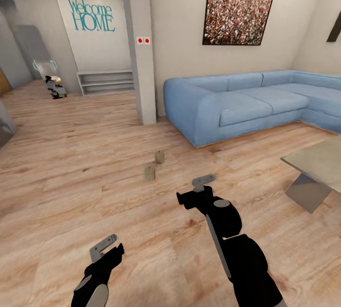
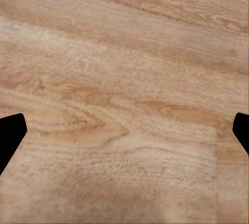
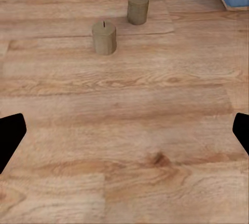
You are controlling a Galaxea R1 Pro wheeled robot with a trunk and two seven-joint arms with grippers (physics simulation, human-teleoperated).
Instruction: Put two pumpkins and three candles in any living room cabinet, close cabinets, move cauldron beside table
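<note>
Your two candles (image 1: 149,173) (image 1: 160,156) stand upright on the wood floor (image 1: 71,165), close together but apart, just ahead of your right gripper (image 1: 203,182). That gripper hangs over bare floor, jaws spread wide, holding nothing. Your left gripper (image 1: 103,246) hangs low nearer you, also spread and empty. A blue sofa (image 1: 246,101) sits beyond; the table (image 1: 322,162) shows at the right edge.

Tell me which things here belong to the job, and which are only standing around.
Job: two candles upright on the floor; table at the right.
Not the job: sofa, picture, shelf, "Welcome HOME" sign.
</note>
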